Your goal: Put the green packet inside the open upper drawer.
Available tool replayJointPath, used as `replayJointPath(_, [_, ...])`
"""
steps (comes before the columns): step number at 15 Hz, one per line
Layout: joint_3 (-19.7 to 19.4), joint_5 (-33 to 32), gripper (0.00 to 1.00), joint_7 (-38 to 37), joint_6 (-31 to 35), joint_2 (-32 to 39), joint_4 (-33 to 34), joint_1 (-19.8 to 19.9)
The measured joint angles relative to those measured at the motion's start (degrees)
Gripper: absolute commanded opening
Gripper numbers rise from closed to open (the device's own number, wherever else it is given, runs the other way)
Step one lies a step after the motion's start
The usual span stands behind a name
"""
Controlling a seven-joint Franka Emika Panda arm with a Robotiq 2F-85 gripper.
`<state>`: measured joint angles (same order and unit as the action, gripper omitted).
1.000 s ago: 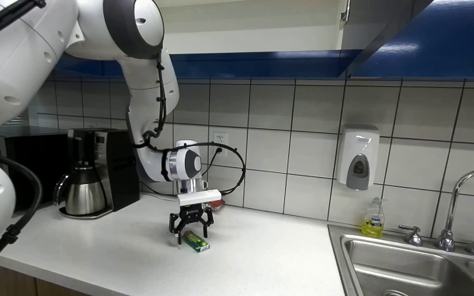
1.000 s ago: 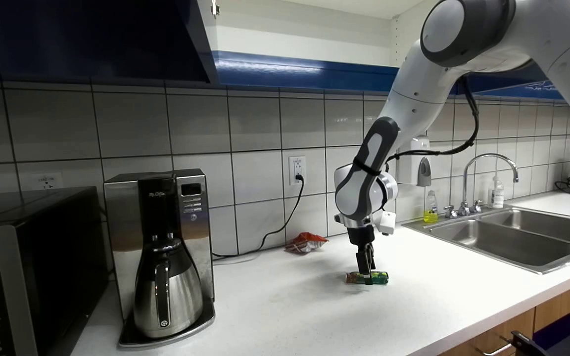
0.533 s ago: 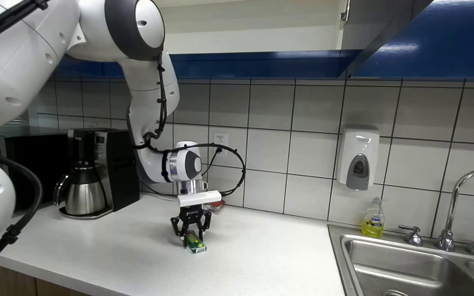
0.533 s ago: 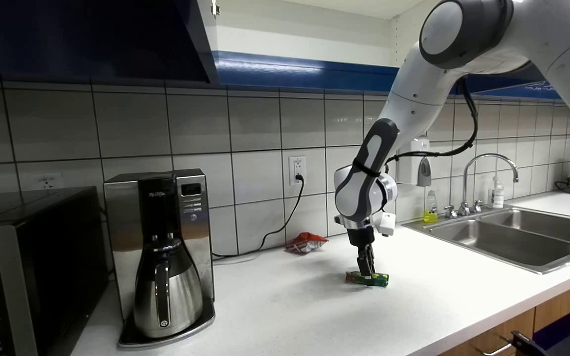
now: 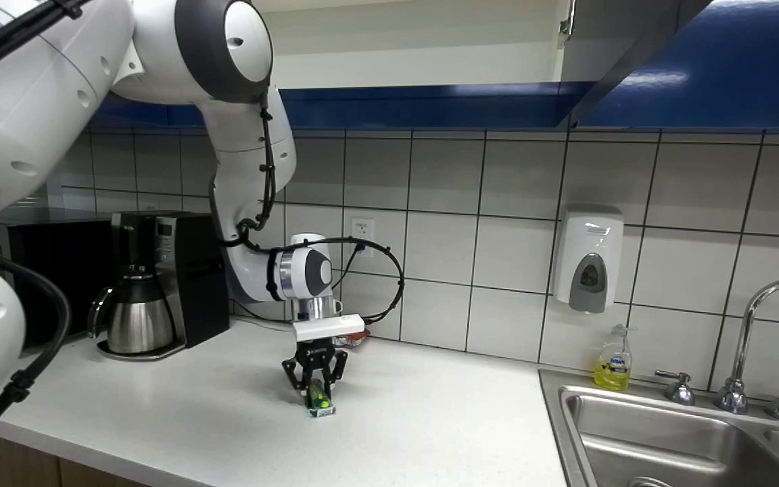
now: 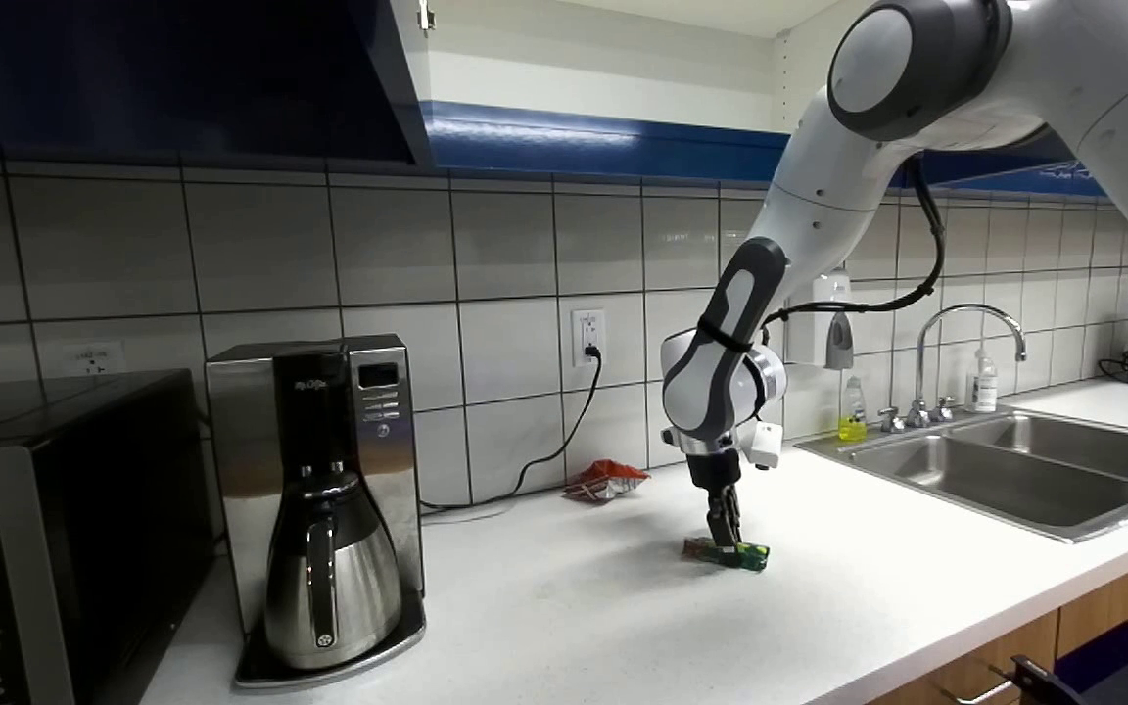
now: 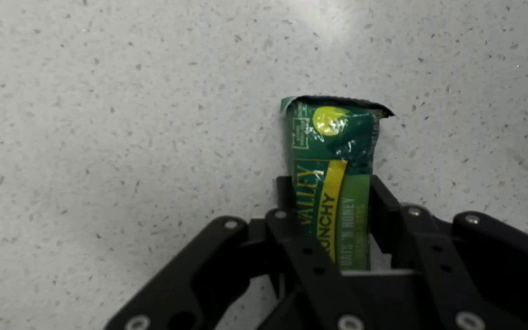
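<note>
- Two black fingers of the pincer grip a flat, rectangular green packet printed in yellow, one against each long edge.
- At the top end of the packet in the wrist view, its crimped edge points toward the upper part of the frame.
- The packet lies on the speckled white counter, lower half of the frame in both exterior views.
- Well above it, across the top of the frame, runs the open overhead cabinet compartment, pale inside with glossy blue edging.
- A crumpled red-and-silver wrapper lies near the tiled wall, below centre in an exterior view.
- A steel-and-black coffee maker stands at left in both exterior views.
</note>
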<state>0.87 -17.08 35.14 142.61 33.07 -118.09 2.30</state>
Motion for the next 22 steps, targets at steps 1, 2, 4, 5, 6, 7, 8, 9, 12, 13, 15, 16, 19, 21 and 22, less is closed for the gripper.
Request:
replayJointPath(1, [0.0, 0.0, 0.16, 0.0, 0.0, 0.0, 0.0, 0.0])
replayJointPath(2, [0.0, 0.0, 0.16, 0.0, 0.0, 0.0, 0.0, 0.0])
replayJointPath(4, [0.0, 0.0, 0.16, 0.0, 0.0, 0.0, 0.1, 0.0])
replayJointPath(5, [0.0, 0.0, 0.16, 0.0, 0.0, 0.0, 0.1, 0.0])
replayJointPath(6, [0.0, 0.0, 0.16, 0.0, 0.0, 0.0, 0.1, 0.0])
replayJointPath(7, [0.0, 0.0, 0.16, 0.0, 0.0, 0.0, 0.2, 0.0])
replayJointPath(8, [0.0, 0.0, 0.16, 0.0, 0.0, -0.1, 0.2, 0.0])
replayJointPath(9, [0.0, 0.0, 0.16, 0.0, 0.0, -0.3, 0.2, 0.0])
replayJointPath(12, [0.0, 0.0, 0.16, -0.1, 0.0, -1.6, 0.1, 0.0])
replayJointPath(13, [0.0, 0.0, 0.16, -0.1, 0.0, -2.3, -0.1, 0.0])
replayJointPath(15, [0.0, 0.0, 0.16, -0.1, 0.0, -3.8, -0.8, -0.1])
replayJointPath(16, [0.0, 0.0, 0.16, -0.1, 0.0, -4.8, -1.4, -0.1])
replayJointPath(19, [0.0, 0.0, 0.16, -0.2, 0.0, -8.0, -3.6, -0.2])
replayJointPath(21, [0.0, 0.0, 0.16, -0.3, 0.0, -10.1, -5.3, -0.2])
replayJointPath(22, [0.0, 0.0, 0.16, -0.4, 0.0, -11.0, -6.1, -0.2])
